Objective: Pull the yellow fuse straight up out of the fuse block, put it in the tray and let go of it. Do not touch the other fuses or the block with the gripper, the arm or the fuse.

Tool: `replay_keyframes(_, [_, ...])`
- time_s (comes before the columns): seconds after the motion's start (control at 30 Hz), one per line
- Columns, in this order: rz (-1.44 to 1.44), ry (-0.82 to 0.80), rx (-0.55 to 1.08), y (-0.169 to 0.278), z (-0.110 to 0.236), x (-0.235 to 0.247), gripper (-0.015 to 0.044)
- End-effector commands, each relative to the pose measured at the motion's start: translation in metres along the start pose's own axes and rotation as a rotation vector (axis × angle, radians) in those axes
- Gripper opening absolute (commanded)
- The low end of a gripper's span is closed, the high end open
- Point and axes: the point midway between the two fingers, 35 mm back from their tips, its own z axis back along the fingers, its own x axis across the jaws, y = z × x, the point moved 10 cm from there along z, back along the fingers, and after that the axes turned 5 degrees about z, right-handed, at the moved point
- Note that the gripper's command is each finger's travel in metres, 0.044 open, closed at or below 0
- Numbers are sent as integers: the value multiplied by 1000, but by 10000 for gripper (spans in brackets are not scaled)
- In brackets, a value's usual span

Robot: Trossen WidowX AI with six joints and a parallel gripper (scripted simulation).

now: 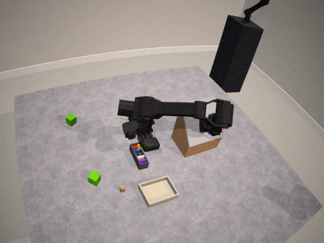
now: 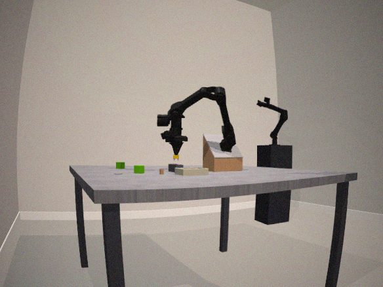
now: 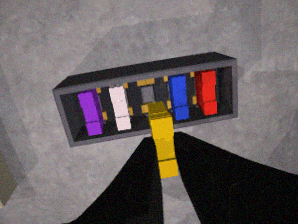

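The dark grey fuse block [image 1: 143, 166] [image 2: 170, 167] [image 3: 147, 74] lies on the table and holds a purple fuse [image 3: 89, 113], a white fuse [image 3: 120, 107], a blue fuse [image 3: 178, 96] and a red fuse [image 3: 208, 91]; its middle slot [image 3: 147, 94] is empty. My gripper [image 1: 140, 145] [image 2: 176, 156] [image 3: 162, 144] points straight down and is shut on the yellow fuse [image 1: 138, 145] [image 2: 176, 157] [image 3: 161, 129]. The fuse hangs a little above the block, clear of it. The shallow beige tray [image 1: 144, 195] [image 2: 191, 171] lies on the table just in front of the block and is empty.
Two green cubes [image 1: 71, 119] [image 1: 94, 178] [image 2: 120, 165] [image 2: 139, 169] and a small brown cube [image 1: 122, 188] [image 2: 161, 171] lie to the left. A brown wedge box [image 1: 194, 148] [image 2: 223, 162] stands right of the block under the arm. A black tower [image 1: 236, 52] [image 2: 274, 156] stands beyond the table's right edge.
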Motion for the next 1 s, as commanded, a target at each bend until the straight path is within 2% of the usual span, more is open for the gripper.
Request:
replay_keyframes(0.0, [12, 7, -6, -1, 7, 1, 0])
replay_keyframes(0.2, [11, 11, -6, -5, 7, 12, 0])
replay_keyframes(0.57, [10, 25, -8, -19, 7, 95, 0])
replay_keyframes(0.97, [12, 1, -7, -9, 6, 186, 0])
